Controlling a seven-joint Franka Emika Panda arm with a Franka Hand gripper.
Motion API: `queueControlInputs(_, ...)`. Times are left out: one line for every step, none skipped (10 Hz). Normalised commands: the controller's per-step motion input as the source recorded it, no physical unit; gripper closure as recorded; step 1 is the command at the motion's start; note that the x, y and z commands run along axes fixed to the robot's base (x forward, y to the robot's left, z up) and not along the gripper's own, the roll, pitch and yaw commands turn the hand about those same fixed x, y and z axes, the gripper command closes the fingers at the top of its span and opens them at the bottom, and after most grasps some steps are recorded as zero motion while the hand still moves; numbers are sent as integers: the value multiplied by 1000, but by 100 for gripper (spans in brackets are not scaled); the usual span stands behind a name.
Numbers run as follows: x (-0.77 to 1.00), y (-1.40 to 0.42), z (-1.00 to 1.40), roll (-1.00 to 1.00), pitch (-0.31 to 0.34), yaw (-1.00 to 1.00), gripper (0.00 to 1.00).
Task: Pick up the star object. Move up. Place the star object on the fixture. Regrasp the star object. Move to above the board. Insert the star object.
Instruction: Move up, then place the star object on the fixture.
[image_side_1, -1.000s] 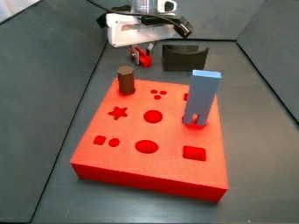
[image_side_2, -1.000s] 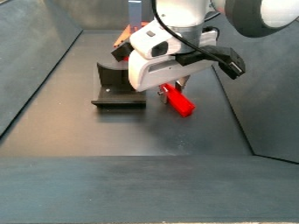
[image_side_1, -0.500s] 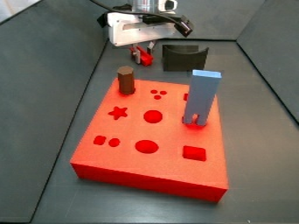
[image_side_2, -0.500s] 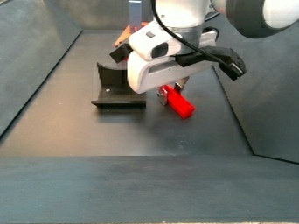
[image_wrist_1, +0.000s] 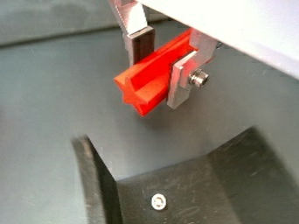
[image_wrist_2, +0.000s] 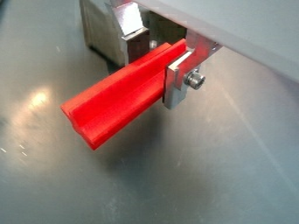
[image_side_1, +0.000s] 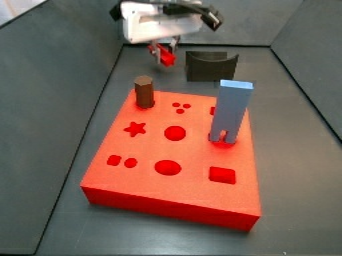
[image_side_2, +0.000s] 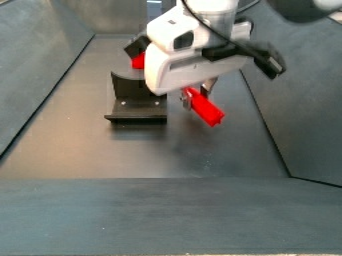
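Two gripper (image_wrist_2: 158, 59) fingers clamp star object (image_wrist_2: 121, 91), above floor.

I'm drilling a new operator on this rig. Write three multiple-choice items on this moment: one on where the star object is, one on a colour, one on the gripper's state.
1. Where is the star object?
A. In the board's star-shaped hole
B. Between the gripper's fingers, above the floor
C. Lying on the fixture

2. What colour is the tall post standing on the board?
A. Light blue
B. Brown
C. Green

3. What is the gripper doing?
A. Open, holding nothing
B. Shut on the brown cylinder
C. Shut on the star object

Answers:
1. B: in both side views the red peg hangs in the fingers, beside the fixture and not on it.
2. A: a side view shows a pale blue post.
3. C: in both wrist views the silver fingers clamp the red peg.
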Motion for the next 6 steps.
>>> queueControlInputs(-3,2,400,-27,37,0,100)
queueControlInputs(-12,-3,186,-36,31,6,100)
queueControlInputs(0,0,1000,0,0,0,100)
queueControlInputs(2,0,1000,-3,1,1,100)
queueControlInputs(-13,-4,1000,-14,19,6,100)
queueControlInputs(-14,-6,1000,-21,17,11,100)
